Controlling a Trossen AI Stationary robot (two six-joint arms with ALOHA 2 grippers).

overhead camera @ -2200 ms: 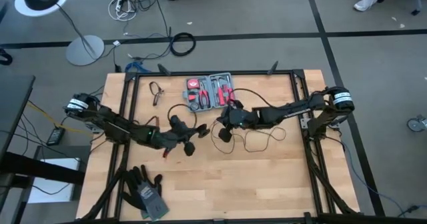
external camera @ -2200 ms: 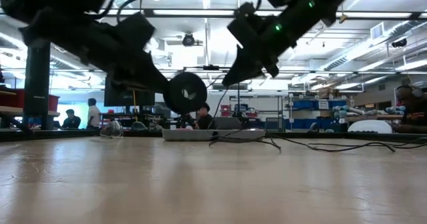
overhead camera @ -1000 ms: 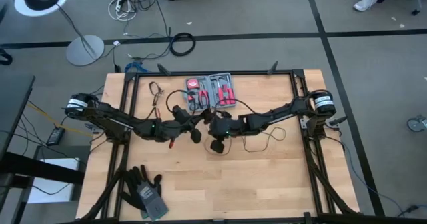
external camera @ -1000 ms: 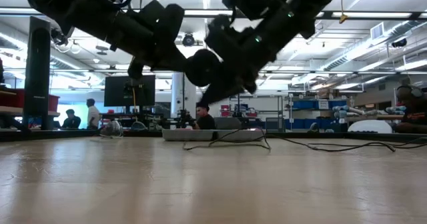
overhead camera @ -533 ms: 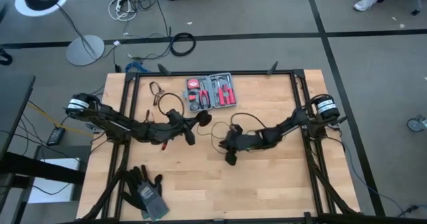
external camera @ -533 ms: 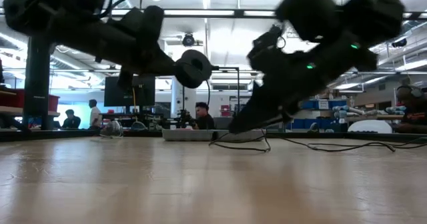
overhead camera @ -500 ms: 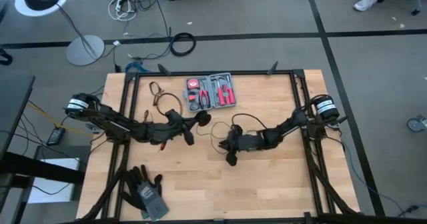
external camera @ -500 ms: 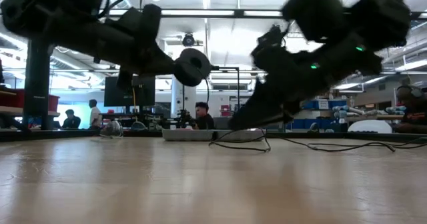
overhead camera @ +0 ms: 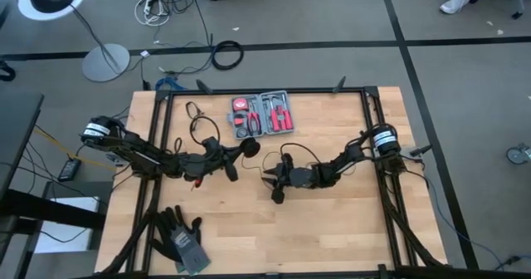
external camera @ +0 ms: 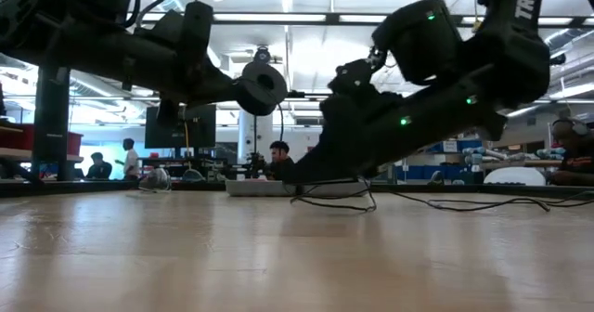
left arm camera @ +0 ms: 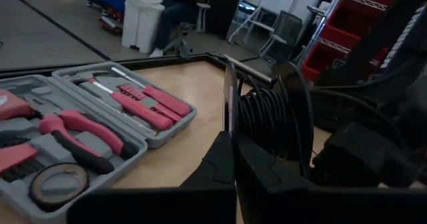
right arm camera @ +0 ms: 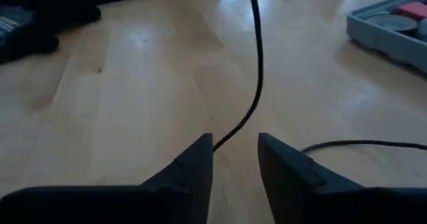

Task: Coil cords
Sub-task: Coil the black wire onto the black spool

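Worktop (overhead camera: 332,229) carries a tool kit (overhead camera: 262,113) at the far edge and gloves (overhead camera: 181,237) at the near left corner. Left gripper (overhead camera: 235,151), raised mid-worktop, has its jaws pressed together on the disc (external camera: 261,88). Right gripper (right arm camera: 235,157) is low beside it, jaws spread, the wire (right arm camera: 256,71) running behind them and trailing over the boards.

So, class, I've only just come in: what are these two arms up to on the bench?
They are winding a thin black cord onto a small round spool. The left gripper is shut on the spool, holding it above the table near the red tool kit. The right gripper sits low over the wood with its fingers open, the cord running behind them. Loose cord lies on the table.
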